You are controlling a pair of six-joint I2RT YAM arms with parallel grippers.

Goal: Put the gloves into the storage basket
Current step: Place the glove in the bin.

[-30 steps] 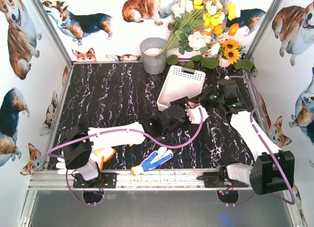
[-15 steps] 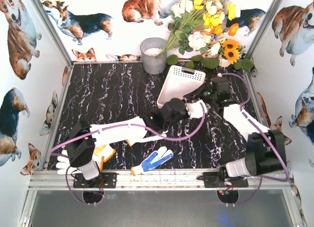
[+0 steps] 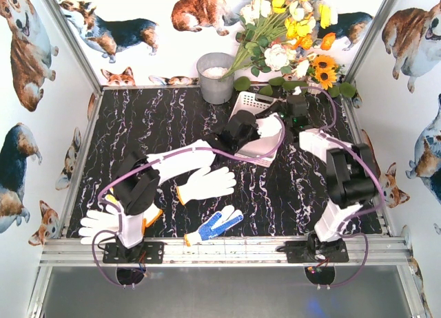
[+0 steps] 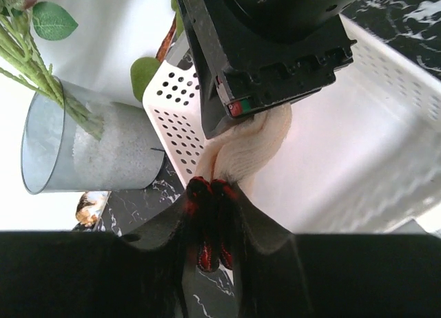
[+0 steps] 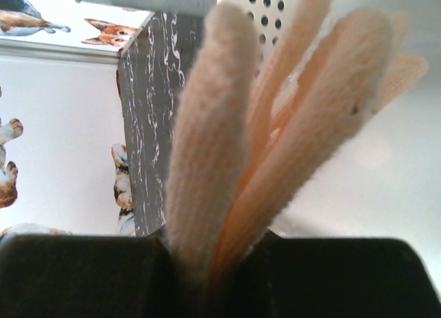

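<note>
Knitwear caught our eye first: a cream glove (image 4: 248, 149) hung over the white storage basket (image 4: 172, 108), in the upper middle of the overhead frame. We saw the left gripper (image 4: 210, 194) pinched tight on its cream knit and the right gripper (image 4: 258, 115) clamped on its fingers. On the marbled table (image 3: 151, 125) a white glove (image 3: 207, 184) lay below the basket, a blue-dotted glove (image 3: 213, 225) lower centre, and a second white glove (image 3: 100, 223) beside an orange-yellow glove (image 3: 150, 215) at lower left. A grey bucket (image 3: 216, 77) stood upper centre.

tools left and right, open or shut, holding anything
left tool: shut on the cream knit glove
right tool: shut on the same glove
</note>
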